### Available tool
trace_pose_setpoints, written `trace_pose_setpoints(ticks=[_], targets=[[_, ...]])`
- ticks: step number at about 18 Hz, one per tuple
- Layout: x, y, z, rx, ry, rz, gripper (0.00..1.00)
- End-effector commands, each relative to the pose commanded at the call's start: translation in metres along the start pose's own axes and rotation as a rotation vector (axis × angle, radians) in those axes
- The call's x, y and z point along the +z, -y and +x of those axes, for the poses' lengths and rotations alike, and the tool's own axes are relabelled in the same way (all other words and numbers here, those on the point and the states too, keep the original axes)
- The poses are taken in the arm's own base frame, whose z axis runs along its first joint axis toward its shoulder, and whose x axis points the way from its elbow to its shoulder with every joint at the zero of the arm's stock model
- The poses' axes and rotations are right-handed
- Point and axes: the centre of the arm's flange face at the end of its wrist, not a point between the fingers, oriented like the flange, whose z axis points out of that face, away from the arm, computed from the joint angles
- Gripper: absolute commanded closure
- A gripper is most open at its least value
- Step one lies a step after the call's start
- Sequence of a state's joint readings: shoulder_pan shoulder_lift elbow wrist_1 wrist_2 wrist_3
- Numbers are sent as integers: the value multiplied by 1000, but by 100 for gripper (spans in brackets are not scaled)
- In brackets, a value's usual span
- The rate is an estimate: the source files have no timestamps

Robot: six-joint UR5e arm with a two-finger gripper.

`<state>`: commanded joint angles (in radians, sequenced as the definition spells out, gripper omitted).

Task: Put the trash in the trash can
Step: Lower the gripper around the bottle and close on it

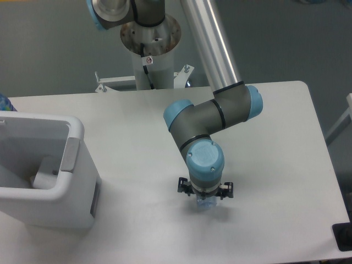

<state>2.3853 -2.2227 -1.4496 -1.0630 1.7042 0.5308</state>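
Observation:
The trash can (41, 212) is a large white boxy bin at the left of the table, with a grey flap (69, 154) on its right inner wall. My gripper (207, 202) points straight down at the table's front middle, well to the right of the bin. Its dark fingers show on both sides below the wrist. A small whitish-clear, bluish bit of plastic (209, 207) shows right under the gripper, at the table; it looks like the crumpled wrapper. The fingers are open and do not hold it. The bottle is out of view.
The arm's base column (151, 55) stands at the back middle of the white table (275, 165). A blue patterned thing (3, 102) pokes in at the far left edge. A dark object (344, 236) sits by the table's front right corner.

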Motion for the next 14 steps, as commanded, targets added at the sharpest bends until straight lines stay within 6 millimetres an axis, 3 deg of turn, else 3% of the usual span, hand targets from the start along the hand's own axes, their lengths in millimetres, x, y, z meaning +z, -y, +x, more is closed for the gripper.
trace_pose_setpoints(ticks=[2,6,9,14], targets=[[4,3,0,-20,20,-14,1],[3,9,4,-12,31,-15,15],[1,8,4,-14,31,-12,21],[-4,9,3,-15,31,-5,57]])
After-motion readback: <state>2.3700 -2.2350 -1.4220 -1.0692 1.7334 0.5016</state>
